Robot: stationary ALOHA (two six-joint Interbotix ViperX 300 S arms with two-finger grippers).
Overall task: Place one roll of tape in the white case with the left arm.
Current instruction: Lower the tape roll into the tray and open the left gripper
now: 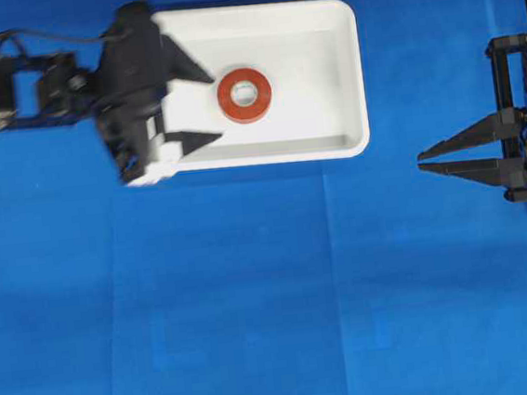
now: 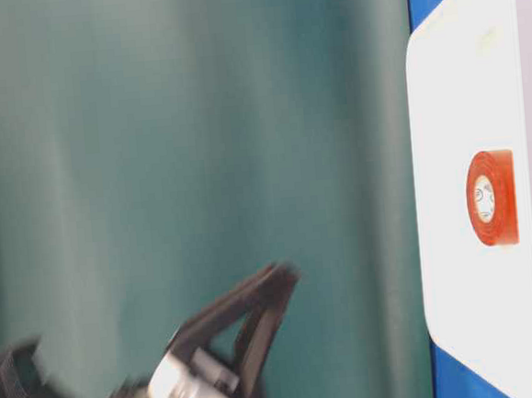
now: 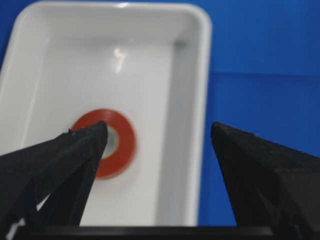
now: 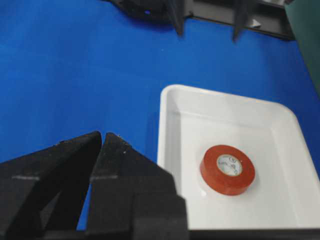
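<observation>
- On the white case's floor (image 1: 311,57), about midway along and nearer the left pincer's end, lay the roll of tape (image 1: 243,96), flat on its side and clear of every wall, with its pale core facing up.
- Nearest that roll, the left pincer (image 1: 202,107) hung over the case's end, its jaws spread wide with one tip on each side of the roll's line; it held nothing, and nothing sat between the jaws.
- By the look of things, the placing was done: the roll rested wholly inside the rim.
- Judged from its build, the roll would handle as a light, stiff ring, not fragile, with a smooth outer band that could slip a little under hard tips.
- Were it to be taken up again, the best hold seemed to be across the outer rim from above, or one tip down the core hole and one outside.
- Around the case, the blue desk (image 1: 255,301) carried only the case itself, and no obstacle stood near the roll apart from the raised rim.
- Well apart at the far side, the right pincer (image 1: 421,162) sat parked with its jaws nearly together and empty, pointing toward the case without reaching it.
</observation>
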